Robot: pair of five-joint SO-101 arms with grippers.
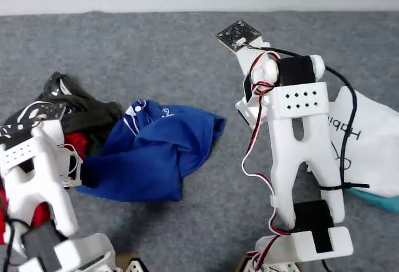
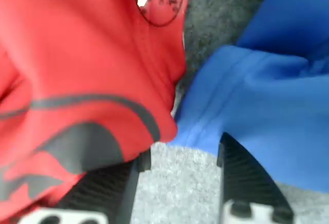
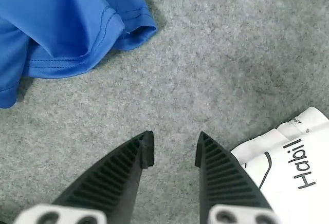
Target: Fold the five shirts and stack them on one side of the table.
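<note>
We see soft, even, bright light from above in high view; no glare on grey table (image 1: pixel 156 47). Faint diffuse shadow under blue shirt (image 1: pixel 156 153) edge, same under its hem in right wrist view. White shirt (image 1: pixel 380 153) looks nearly washed out. In left wrist view we note dark shaded gap between red shirt (image 2: pixel 77 70) and blue shirt.

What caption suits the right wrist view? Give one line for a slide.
Open right gripper above grey felt tabletop, between crumpled blue fabric shirt and white printed shirt.
</note>
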